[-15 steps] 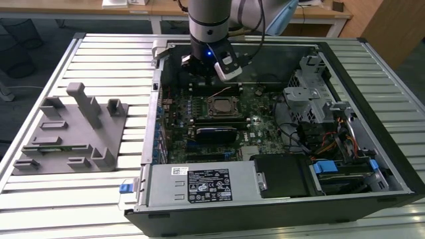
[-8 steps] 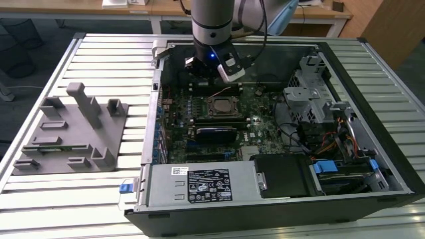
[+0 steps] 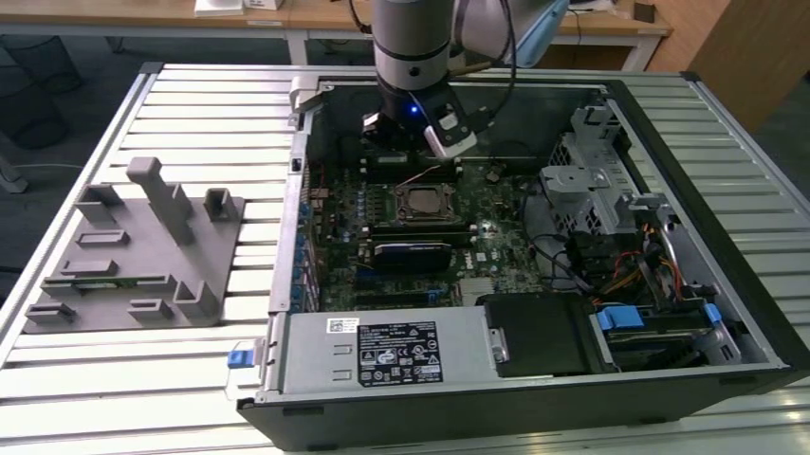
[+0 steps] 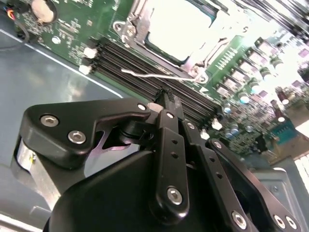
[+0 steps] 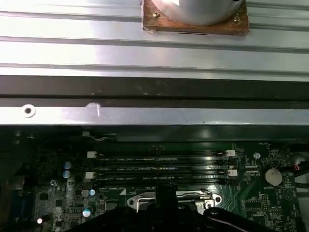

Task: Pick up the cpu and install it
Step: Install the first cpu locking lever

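Nearest in the second wrist view, the black pincer (image 4: 166,99) has its fingers pressed together, gripping nothing, just above the memory slots (image 4: 145,67). Upper centre of that frame, the cpu (image 4: 181,24) sits silver-topped in its socket frame (image 4: 198,60). In the exterior view the cpu (image 3: 418,201) lies mid-motherboard (image 3: 500,204), the pincer (image 3: 412,142) behind it. A white-and-black label (image 3: 397,354) on the power supply stays unreadable; a grey fixture (image 3: 139,256) rests on the bench (image 3: 190,104).

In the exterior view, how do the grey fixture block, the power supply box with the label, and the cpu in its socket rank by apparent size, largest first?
1. Power supply box, though it sits nearer the camera, which may enlarge it.
2. Grey fixture block, looking close to the box, so these two are unsure.
3. cpu, clearly the smallest.
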